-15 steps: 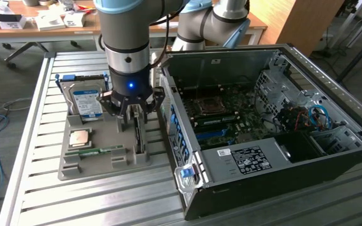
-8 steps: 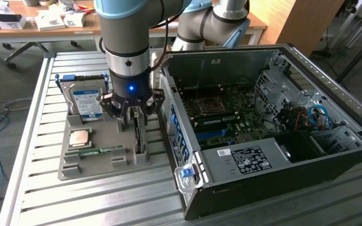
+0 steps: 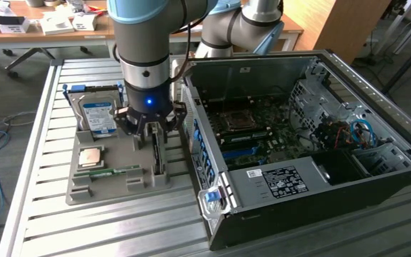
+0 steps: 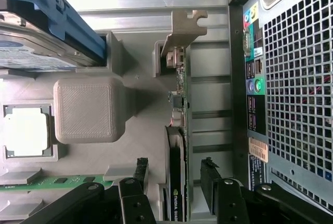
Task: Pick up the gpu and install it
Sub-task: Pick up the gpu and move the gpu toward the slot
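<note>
Pincer (image 3: pixel 150 138) is spread wide, hanging right over the gpu (image 3: pixel 159 160). The card stands on edge in the grey holder tray (image 3: pixel 113 188) on the table (image 3: pixel 48 227). Its long axis runs near-to-far, with one finger either side, no pinch yet.

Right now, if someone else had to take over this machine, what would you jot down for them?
Hand: open, low over the graphics card, one finger on each side, not closed on it.
Graphics card: standing on edge in its slot in the grey holder, beside the open computer.
Done: hand is in place around the card.
Left: card not yet gripped, lifted or fitted into the computer.
</note>
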Robot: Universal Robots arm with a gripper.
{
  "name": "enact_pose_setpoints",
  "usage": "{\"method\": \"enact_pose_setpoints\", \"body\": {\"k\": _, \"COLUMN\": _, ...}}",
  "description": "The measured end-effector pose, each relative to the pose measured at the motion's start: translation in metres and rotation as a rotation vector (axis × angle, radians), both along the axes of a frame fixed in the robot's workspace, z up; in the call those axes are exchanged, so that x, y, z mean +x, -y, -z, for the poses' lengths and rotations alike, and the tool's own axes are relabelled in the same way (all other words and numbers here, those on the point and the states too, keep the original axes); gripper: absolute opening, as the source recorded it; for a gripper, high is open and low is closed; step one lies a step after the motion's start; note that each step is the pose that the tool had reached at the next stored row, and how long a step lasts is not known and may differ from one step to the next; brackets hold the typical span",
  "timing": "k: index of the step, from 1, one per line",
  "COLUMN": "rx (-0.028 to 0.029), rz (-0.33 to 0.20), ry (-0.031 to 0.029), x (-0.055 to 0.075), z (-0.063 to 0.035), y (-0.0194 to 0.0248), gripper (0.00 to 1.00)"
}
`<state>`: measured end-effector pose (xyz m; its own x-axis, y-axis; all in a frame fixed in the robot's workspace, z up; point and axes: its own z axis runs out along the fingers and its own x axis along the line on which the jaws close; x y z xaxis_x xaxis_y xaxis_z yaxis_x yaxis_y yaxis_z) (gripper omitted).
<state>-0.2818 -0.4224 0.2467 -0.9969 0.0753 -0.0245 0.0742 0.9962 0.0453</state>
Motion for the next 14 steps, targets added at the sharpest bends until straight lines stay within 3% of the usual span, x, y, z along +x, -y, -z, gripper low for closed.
{"method": "enact_pose_setpoints", "body": {"k": 14, "rx": 0.0002, "rz": 0.000, "ry": 0.0002, "x": 0.0009, "z": 0.0061, "y": -0.0001, "gripper": 0.53}}
